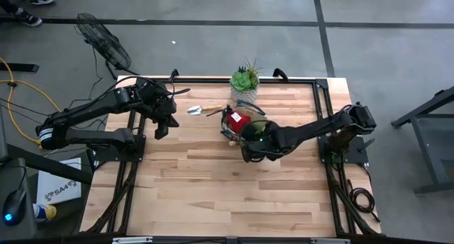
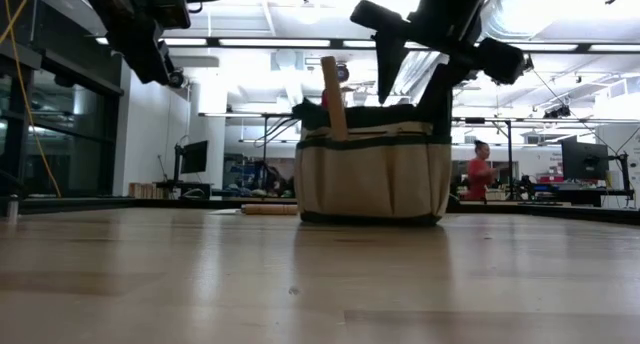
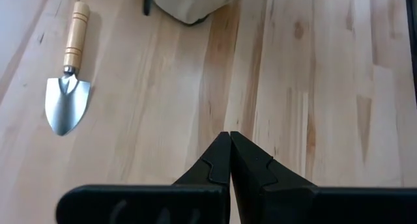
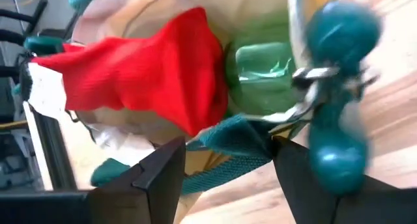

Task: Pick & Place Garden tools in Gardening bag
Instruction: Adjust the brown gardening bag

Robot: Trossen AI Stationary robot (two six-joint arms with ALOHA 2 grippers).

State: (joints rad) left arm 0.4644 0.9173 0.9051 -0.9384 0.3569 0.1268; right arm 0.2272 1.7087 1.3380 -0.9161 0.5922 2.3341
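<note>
Hovering over the gardening bag (image 1: 245, 128), right gripper (image 4: 225, 162) gapes (left gripper (image 3: 229, 152) clenched, empty).

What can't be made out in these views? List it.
1. Bag contents: low view, its wall hides all but one wooden handle.
2. Bag's inside: high view, the right tool covers it.
3. Teal object: right wrist view, blurred; unidentifiable.
4. Trowel blade: low view, too small.
</note>
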